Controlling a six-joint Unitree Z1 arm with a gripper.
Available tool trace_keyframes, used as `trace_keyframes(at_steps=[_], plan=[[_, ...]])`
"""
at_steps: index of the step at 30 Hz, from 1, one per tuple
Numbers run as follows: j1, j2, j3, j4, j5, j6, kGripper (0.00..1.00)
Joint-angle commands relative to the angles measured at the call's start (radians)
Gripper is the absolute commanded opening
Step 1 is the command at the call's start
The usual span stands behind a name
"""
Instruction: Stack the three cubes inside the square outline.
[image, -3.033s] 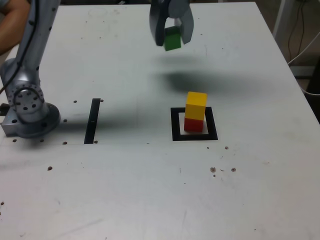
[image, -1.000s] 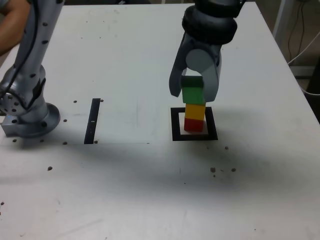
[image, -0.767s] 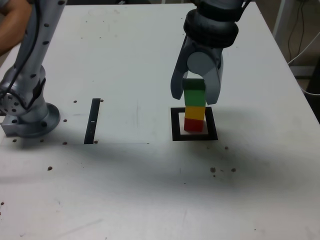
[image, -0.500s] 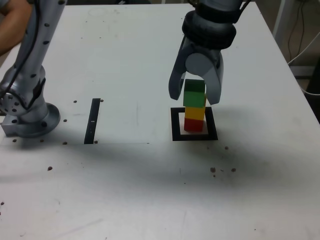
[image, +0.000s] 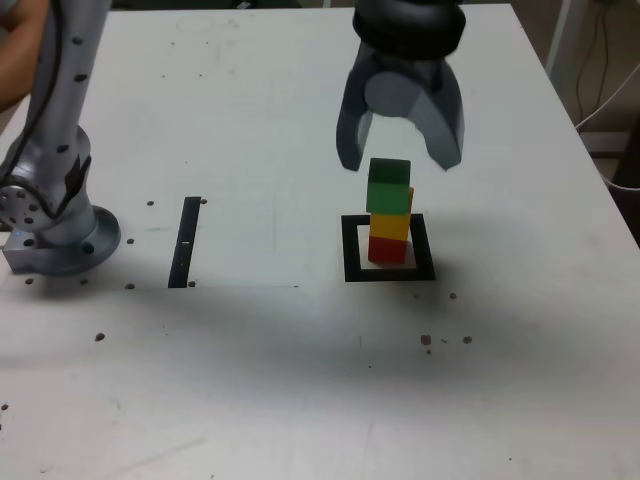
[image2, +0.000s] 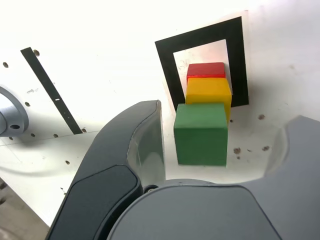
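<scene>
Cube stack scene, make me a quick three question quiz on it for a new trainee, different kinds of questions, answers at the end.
1. True or false: the gripper is clamped on the green cube.
2. From bottom to top, what is the colour order of the stack?
3. Multiple choice: the stack stands A) on the narrow black strip, B) inside the square outline, C) beside the arm's base.

Key
1. False: the jaws stand open, apart from the cube on both sides.
2. Red cube, yellow cube, green cube.
3. B.
</scene>
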Motion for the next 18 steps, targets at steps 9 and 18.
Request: trace_keyframes(at_steps=[9, 18], plan=[[0.003, -0.029, 0.024, 0.011, 0.002, -0.005, 0.99], [0.045, -0.211, 0.29, -0.043, 0.001, -0.038, 0.99]])
